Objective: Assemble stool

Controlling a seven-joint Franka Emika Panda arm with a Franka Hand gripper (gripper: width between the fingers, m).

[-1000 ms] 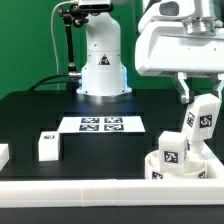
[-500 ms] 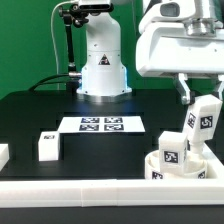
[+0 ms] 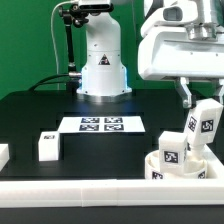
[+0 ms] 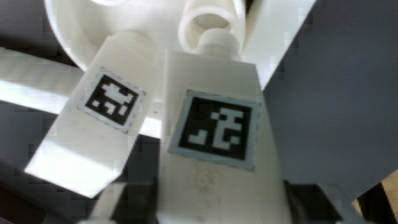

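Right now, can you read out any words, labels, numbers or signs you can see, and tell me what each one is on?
No words, numbers or brand names can be read in either view.
Apart from a triangular warning sticker on the white robot arm in the background, the only signs are black-and-white square tags, which are patterns and not text:
two on the held leg
one on the standing leg on the seat
one on the loose leg
several on the marker board

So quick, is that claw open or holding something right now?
The gripper: closed, holding a white tagged leg.
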